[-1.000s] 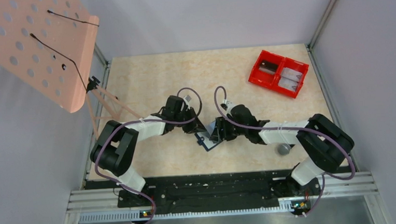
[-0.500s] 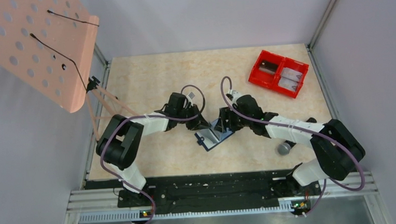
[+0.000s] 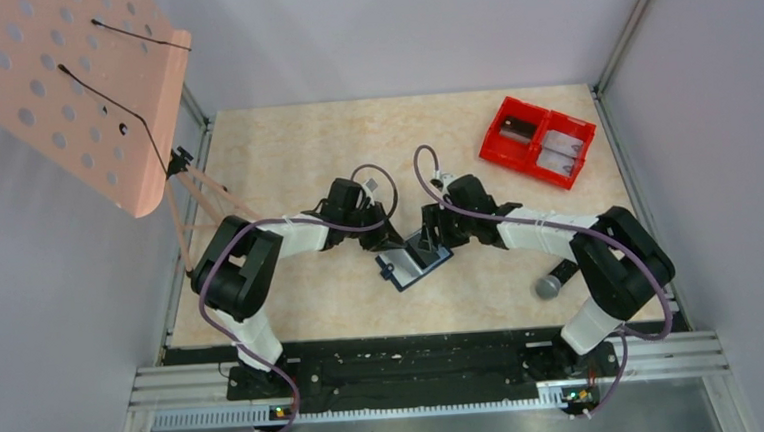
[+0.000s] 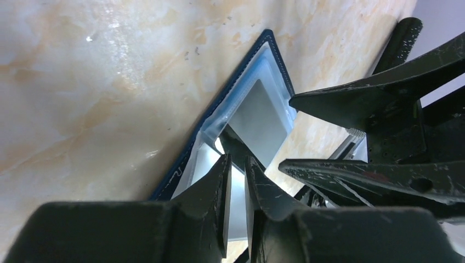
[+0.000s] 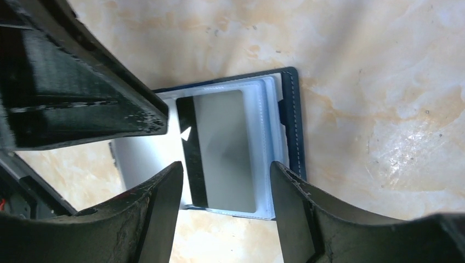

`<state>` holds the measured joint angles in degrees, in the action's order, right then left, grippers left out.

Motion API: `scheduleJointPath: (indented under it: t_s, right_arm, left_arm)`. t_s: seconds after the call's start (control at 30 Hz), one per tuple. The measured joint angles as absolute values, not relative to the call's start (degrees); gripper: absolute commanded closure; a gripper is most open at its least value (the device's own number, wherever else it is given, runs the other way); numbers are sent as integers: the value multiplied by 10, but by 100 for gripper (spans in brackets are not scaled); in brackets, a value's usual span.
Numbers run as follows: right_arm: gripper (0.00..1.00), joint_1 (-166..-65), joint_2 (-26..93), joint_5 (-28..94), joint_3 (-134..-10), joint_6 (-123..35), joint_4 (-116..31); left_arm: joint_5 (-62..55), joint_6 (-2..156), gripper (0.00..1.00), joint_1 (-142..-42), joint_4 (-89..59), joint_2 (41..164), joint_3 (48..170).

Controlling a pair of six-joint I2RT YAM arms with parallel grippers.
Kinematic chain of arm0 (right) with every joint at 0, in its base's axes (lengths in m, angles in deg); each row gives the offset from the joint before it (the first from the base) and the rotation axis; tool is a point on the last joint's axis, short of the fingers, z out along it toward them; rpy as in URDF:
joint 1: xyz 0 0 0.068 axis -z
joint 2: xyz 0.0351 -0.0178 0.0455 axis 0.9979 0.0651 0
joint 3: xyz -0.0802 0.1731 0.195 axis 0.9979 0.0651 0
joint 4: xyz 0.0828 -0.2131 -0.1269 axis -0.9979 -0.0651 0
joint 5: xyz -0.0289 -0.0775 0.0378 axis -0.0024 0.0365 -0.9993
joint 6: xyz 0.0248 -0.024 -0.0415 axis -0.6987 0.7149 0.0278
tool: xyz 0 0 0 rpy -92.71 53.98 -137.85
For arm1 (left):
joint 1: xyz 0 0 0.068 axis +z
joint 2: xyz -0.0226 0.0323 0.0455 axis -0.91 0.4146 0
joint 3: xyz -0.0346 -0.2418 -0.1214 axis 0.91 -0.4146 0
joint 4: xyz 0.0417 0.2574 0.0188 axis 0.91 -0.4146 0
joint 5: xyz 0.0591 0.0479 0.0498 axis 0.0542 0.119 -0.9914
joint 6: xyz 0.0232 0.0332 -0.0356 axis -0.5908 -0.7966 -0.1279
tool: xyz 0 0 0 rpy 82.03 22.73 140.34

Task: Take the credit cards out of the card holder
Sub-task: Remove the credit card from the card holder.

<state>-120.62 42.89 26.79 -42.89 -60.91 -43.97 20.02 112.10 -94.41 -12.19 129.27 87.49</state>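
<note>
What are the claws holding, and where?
The left claw is slightly open over the wallet, pinching nothing. The right claw is open over the card, holding nothing.

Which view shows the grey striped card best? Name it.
Right wrist: the pale grey plastic card with a black stripe lies face-on in the navy-blue bifold wallet. Left wrist shows it slanted, partly hidden; the top view shows it tiny.

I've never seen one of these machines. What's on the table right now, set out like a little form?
card holder: open, at the centre
credit card: grey, black stripe, inside the holder
left gripper: nearly closed at the holder's edge; holding nothing
right gripper: open, straddling the card
red bin: far right, two compartments
microphone with a grey head: near right
</note>
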Motion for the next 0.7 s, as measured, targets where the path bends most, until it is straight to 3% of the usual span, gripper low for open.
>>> scheduleJointPath:
  t_s: [0.37, 0.7]
  right_arm:
    - [59, -1202, 457, 275, -433, -610, -441]
    - [69, -1199, 448, 263, -382, -678, -364]
  left_arm:
    - [158, 1088, 67, -961, -155, 1255, 857]
    - [155, 1093, 60, -973, -80, 1239, 787]
